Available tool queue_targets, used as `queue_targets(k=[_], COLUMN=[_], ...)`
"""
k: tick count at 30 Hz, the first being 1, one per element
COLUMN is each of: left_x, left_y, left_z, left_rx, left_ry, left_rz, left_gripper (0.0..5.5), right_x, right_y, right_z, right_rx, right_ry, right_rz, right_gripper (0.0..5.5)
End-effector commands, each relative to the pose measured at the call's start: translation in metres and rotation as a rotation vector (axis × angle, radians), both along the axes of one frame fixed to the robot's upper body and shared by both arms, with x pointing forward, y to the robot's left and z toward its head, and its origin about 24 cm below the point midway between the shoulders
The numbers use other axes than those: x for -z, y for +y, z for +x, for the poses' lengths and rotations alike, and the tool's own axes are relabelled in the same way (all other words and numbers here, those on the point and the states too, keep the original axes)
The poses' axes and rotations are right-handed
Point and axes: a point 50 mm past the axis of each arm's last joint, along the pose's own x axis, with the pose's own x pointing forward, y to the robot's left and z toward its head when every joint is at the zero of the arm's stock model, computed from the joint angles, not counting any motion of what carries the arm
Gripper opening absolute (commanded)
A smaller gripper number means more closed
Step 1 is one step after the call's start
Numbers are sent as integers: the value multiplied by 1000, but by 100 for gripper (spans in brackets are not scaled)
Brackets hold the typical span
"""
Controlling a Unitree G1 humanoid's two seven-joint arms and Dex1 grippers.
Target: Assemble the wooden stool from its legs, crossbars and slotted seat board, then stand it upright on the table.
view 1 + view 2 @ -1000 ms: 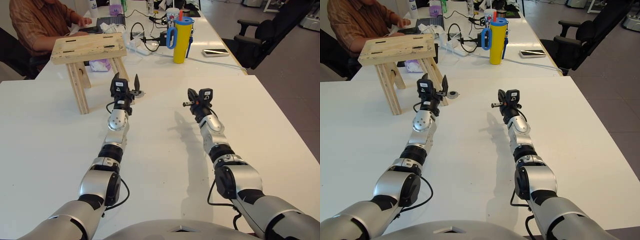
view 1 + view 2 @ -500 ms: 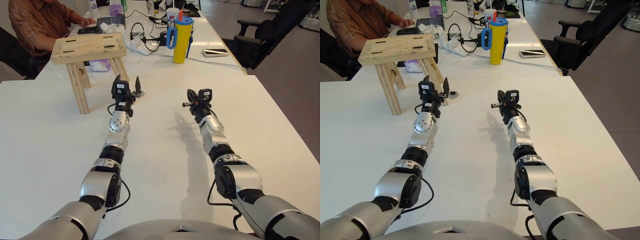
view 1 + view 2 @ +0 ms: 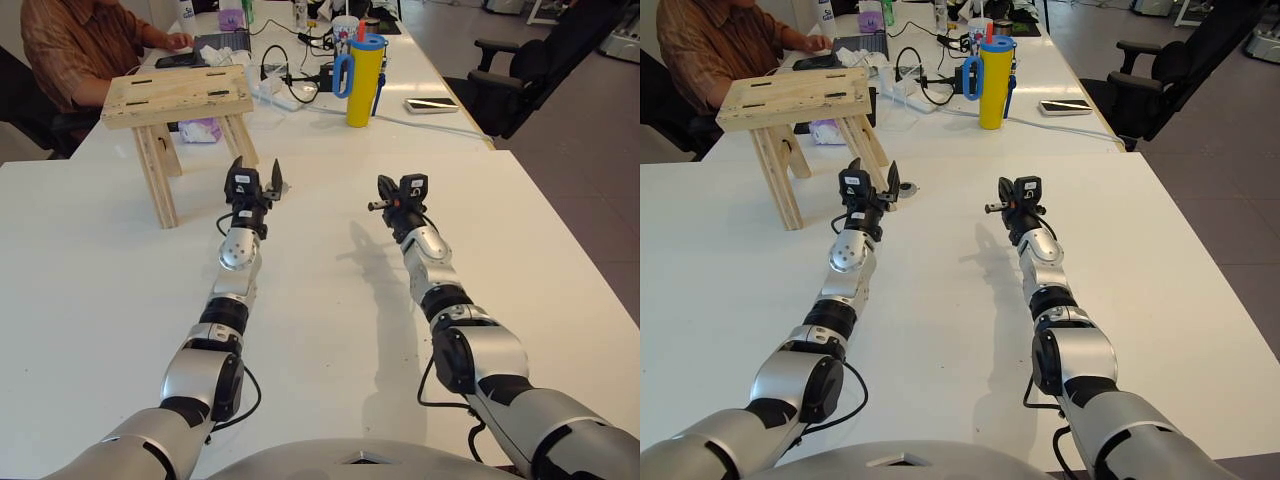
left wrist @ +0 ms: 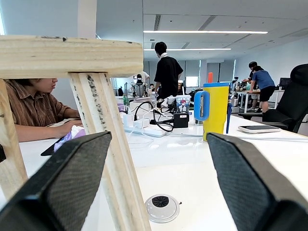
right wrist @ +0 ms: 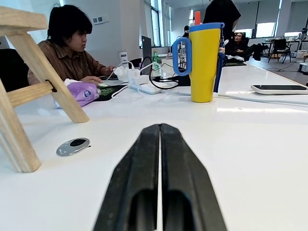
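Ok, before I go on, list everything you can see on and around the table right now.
wooden stool: one, pale wood, assembled, upright at the table's far left.
disc: one, grey, round, flat on the table by a stool leg.
pouch: one, purple, behind the stool, below its seat.
tumbler: one, yellow with blue handle and lid, far side, right of the stool.
phone: one, dark-faced, flat, right of the tumbler.
cables: several, black and white, left of the tumbler.
office chair: one, black, far right, off the table.
table: white, under both arms.
left claw: black, open, near the stool's leg.
right claw: black, shut, above mid-table.
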Motion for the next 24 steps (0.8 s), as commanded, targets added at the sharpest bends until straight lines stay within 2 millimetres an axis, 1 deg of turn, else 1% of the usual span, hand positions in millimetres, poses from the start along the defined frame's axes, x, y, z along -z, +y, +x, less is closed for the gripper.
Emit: queue_targets(k=[1, 5, 11, 15, 21, 24], left_x=[2, -1, -3, 1, 4, 4], left_y=[-1, -4, -3, -7, 0, -1], left_z=[0, 2, 2, 0, -2, -2], left_rx=[9, 14, 3, 32, 25, 24], left_ry=[17, 8, 2, 13, 24, 25], left_rz=[4, 3, -1, 8, -21, -31], left_gripper=[364, 364, 364, 364, 364, 364], right_x=[-7, -5, -5, -6, -5, -5], right_y=[3, 4, 11, 12, 12, 10], right_z=[4, 3, 4, 4, 4, 4], right_rx=[-8, -14, -39, -44, -48, -48], right_ry=[-11, -5, -1, 0, 4, 4], right_rz=[2, -3, -2, -2, -4, -5], right_gripper=[0, 0, 0, 0, 0, 0])
